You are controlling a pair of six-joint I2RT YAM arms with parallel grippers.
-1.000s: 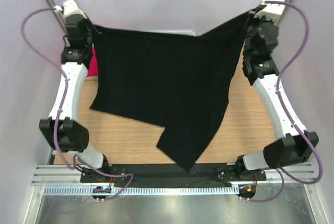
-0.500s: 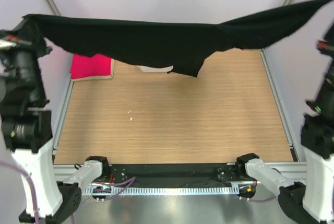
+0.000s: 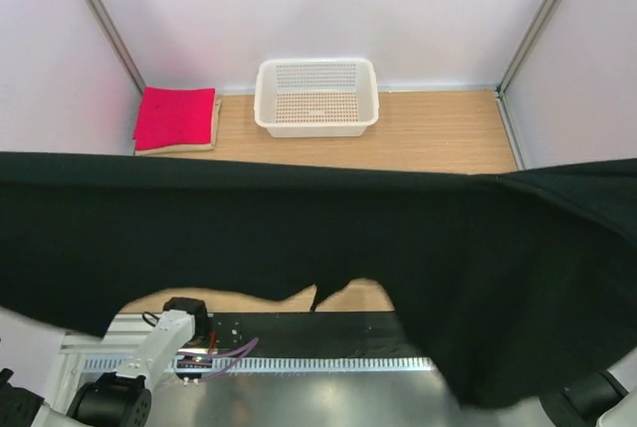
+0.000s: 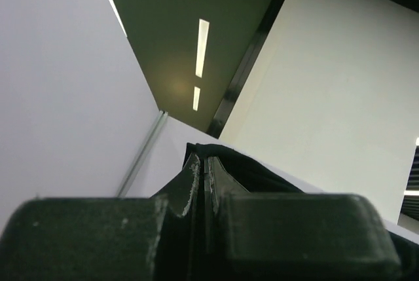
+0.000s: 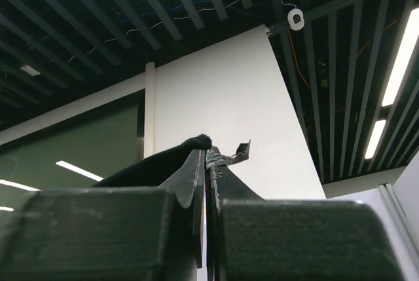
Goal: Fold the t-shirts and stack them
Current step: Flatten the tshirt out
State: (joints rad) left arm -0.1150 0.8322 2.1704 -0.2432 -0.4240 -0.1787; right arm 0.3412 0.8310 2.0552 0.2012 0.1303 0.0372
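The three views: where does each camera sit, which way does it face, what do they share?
Top external: above, behind the arms, looking down at basket and pink t-shirt; arm base bottom left.
Left wrist: faces up to ceiling lights; left gripper pinches black t-shirt.
Right wrist: faces up to ceiling beams; right gripper pinches it.
Shared: the black t-shirt, in all three.
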